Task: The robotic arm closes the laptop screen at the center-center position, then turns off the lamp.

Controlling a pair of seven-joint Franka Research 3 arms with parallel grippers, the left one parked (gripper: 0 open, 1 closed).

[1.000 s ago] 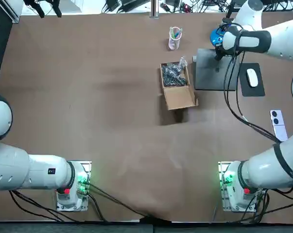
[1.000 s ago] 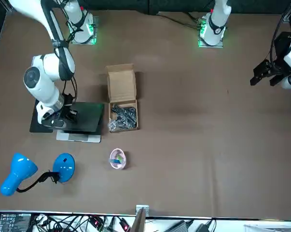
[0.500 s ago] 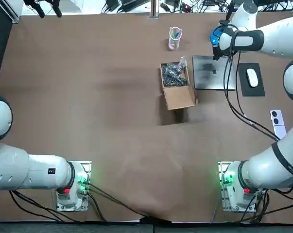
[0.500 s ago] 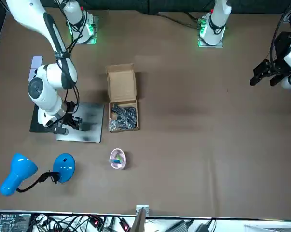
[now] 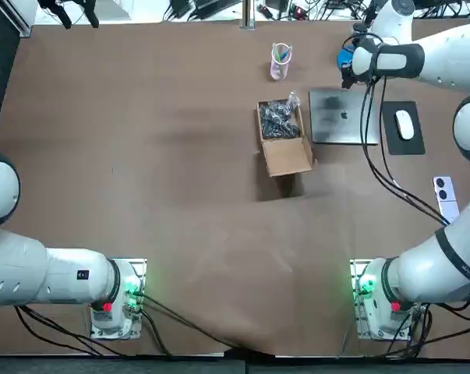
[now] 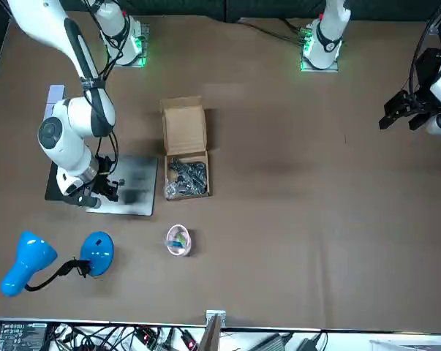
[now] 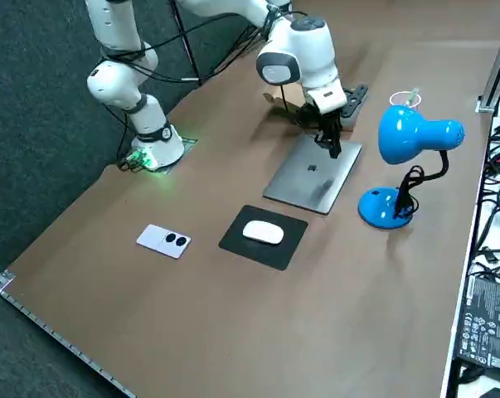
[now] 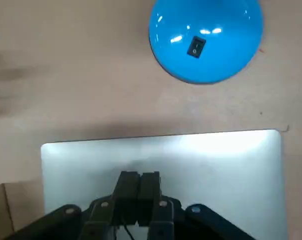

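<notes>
From above: one laptop (image 5: 344,117), lid flat down, lies just beside one open cardboard box (image 5: 284,139) holding a tangle of dark small parts. One pink cup (image 5: 280,61) holds a few coloured sticks. One mouse (image 5: 404,124) sits on one black pad (image 5: 394,144), with one phone (image 5: 447,199) nearer the bases.

Front camera: one blue lamp (image 6: 97,251) stands near the laptop's edge.

Side camera: the right gripper (image 7: 332,148) hangs over the lid's edge nearest the lamp.

Wrist camera: its two fingers (image 8: 128,192) are pressed together, clenched on nothing, above the silver lid. The lamp's round base shows one rocker switch (image 8: 195,48).
</notes>
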